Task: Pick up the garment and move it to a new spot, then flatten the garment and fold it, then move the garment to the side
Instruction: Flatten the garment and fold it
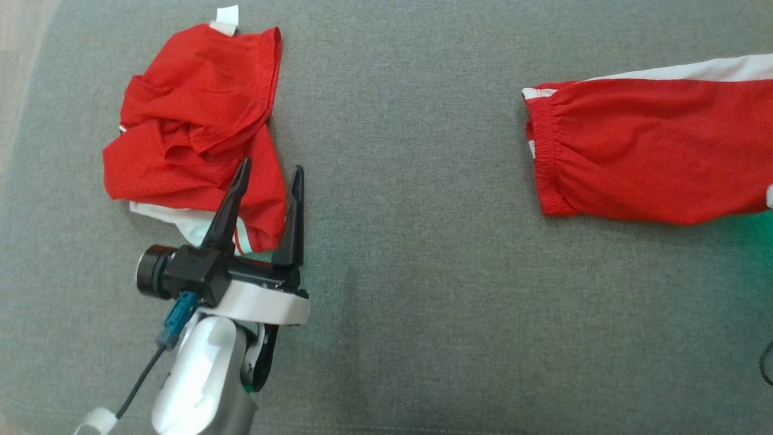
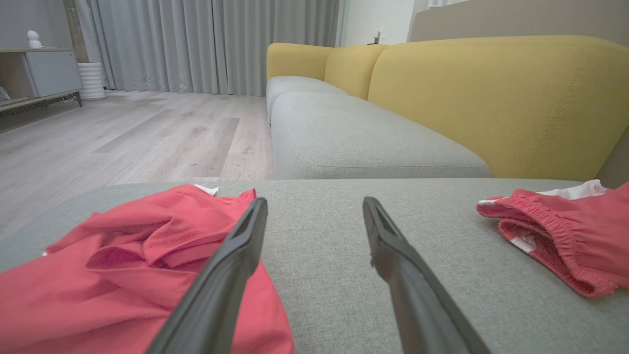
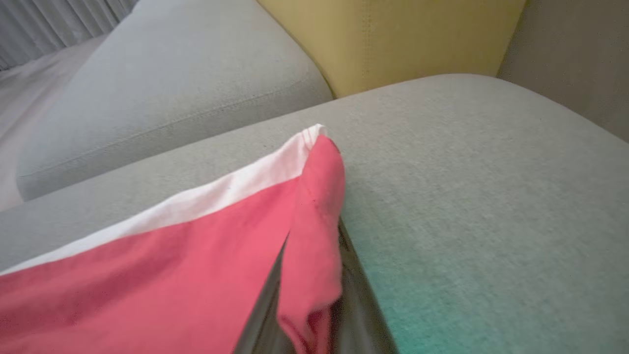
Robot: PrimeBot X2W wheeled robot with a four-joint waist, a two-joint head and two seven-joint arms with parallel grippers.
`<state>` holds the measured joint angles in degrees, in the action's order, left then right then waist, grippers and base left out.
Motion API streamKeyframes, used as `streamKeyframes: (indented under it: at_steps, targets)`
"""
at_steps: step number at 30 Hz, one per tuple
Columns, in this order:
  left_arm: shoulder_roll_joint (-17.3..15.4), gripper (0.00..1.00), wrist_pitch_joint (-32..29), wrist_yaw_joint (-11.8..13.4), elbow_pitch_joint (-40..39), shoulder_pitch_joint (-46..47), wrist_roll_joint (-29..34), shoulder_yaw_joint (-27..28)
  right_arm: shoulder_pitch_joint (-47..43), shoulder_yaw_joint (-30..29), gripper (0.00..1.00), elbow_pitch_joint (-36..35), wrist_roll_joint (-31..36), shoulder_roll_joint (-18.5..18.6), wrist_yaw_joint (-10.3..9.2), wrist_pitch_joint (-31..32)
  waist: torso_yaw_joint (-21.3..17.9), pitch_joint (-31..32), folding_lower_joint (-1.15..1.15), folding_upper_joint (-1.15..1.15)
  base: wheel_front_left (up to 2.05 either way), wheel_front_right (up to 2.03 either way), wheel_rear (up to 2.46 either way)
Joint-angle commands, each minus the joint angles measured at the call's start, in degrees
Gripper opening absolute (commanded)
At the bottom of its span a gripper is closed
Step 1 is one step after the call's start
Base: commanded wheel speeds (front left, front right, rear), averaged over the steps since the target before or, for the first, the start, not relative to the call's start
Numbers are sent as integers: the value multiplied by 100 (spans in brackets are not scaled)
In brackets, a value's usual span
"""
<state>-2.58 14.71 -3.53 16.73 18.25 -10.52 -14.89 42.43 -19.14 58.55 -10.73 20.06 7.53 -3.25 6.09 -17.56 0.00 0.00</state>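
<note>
A red garment (image 1: pixel 652 151) with a white stripe and an elastic waistband lies stretched out on the grey cushion (image 1: pixel 410 272) at the right, running off the right edge of the head view. In the right wrist view my right gripper (image 3: pixel 314 275) is shut on a folded edge of this garment (image 3: pixel 172 255), and the cloth drapes over the dark fingers (image 3: pixel 356 285). My left gripper (image 1: pixel 270 169) stands open at the left, its fingers over the near right edge of a second, crumpled red garment (image 1: pixel 193 121). The left wrist view shows the open left gripper (image 2: pixel 314 204) with nothing between its fingers.
The grey cushion's left edge borders a wooden floor (image 2: pixel 123 132). Beyond it lies another grey seat cushion (image 2: pixel 363 142) with yellow backrests (image 2: pixel 491 98). A black cable (image 1: pixel 766 362) shows at the head view's right edge. Bare cushion separates the two garments.
</note>
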Motion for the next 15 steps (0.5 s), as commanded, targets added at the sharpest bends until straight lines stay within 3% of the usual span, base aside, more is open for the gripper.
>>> streamKeyframes:
  at_steps: [1, 15]
  targets:
    - [-36, 100, 29, 5, -124, 2, 56, 209, 28, 105, 0, -259, -64, -13, -4, -111, -2, 29, 0, 0, 0, 0, 0]
    - [-33, 100, 29, 4, 18, -189, 103, 273, -216, 1285, 0, -1402, -1073, -958, -4, -245, 27, 611, 0, 0, 0, 0, 0]
